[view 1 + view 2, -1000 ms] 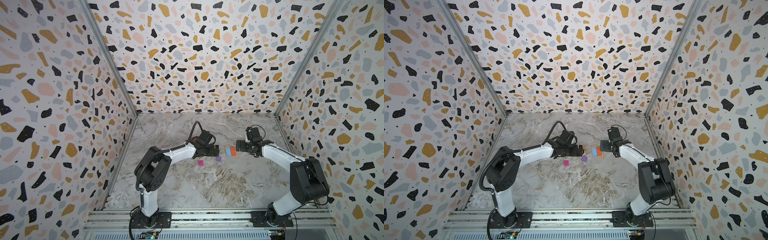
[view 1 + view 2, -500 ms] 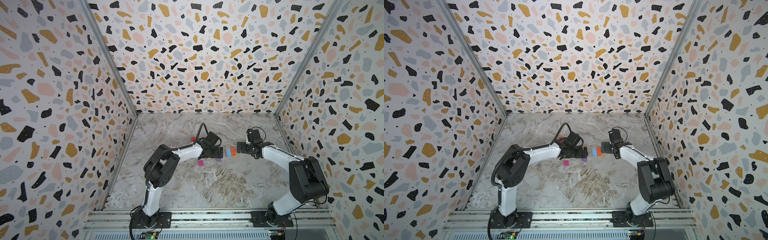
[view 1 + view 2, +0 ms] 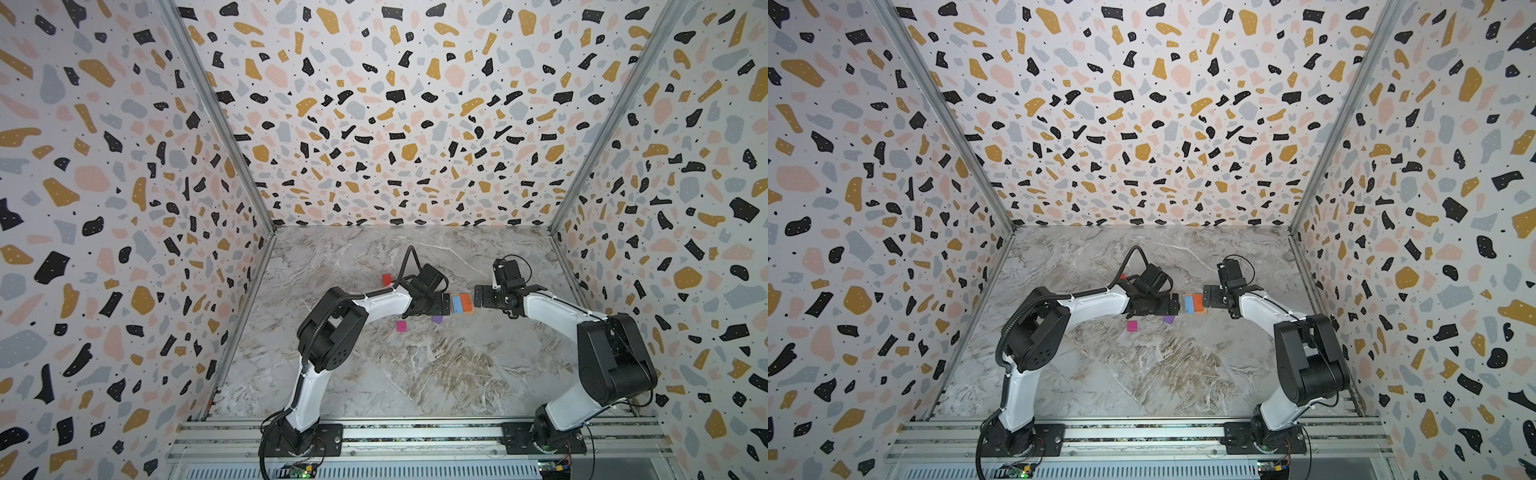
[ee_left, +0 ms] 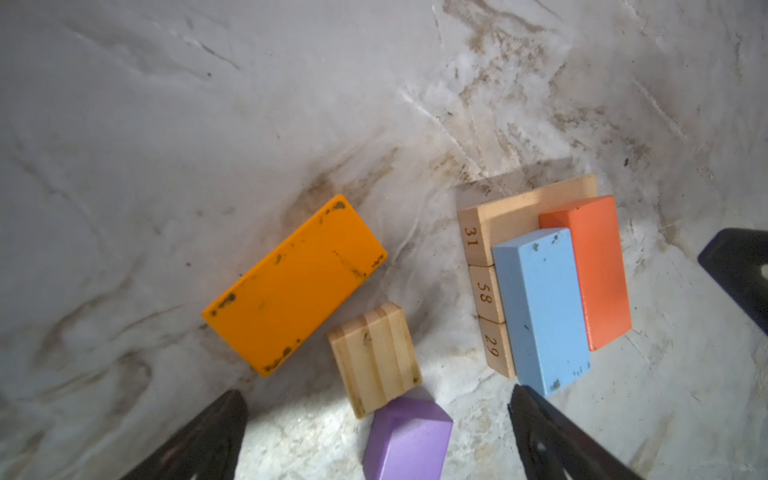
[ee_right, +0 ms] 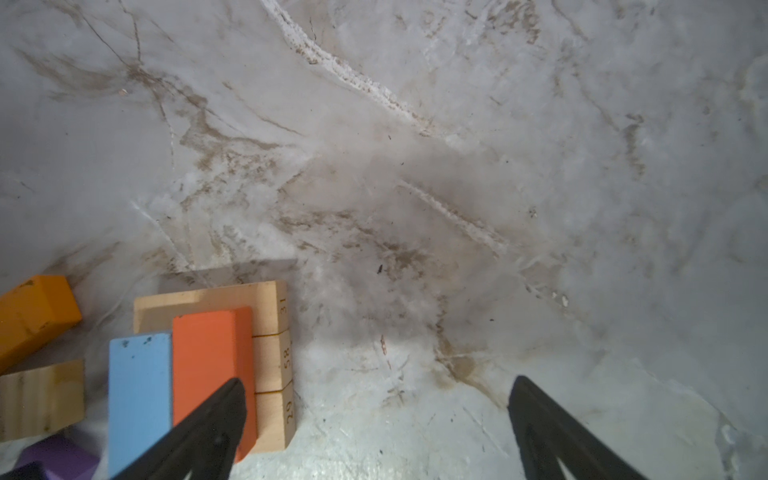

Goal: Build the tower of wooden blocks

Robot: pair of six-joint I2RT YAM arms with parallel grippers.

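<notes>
Marbled grey worktop (image 3: 415, 374) inside terrazzo-patterned walls (image 3: 374, 124). In both top views the tower (image 3: 462, 303) sits between the left end effector (image 3: 446, 304) and the right end effector (image 3: 478, 296), each just beside it.

Left wrist view: the jaws are spread wide and empty. A light blue bar (image 4: 542, 311) and an orange-red bar (image 4: 590, 270) lie side by side, crosswise on three tan bars (image 4: 486, 291) stamped 31, 58, 29.

Right wrist view: the jaws are fully apart and hold nothing. The numbers are readable on the tower here too.

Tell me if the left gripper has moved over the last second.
Yes. In a top view the left gripper has shifted right, closing most of its gap to the blue block.
</notes>
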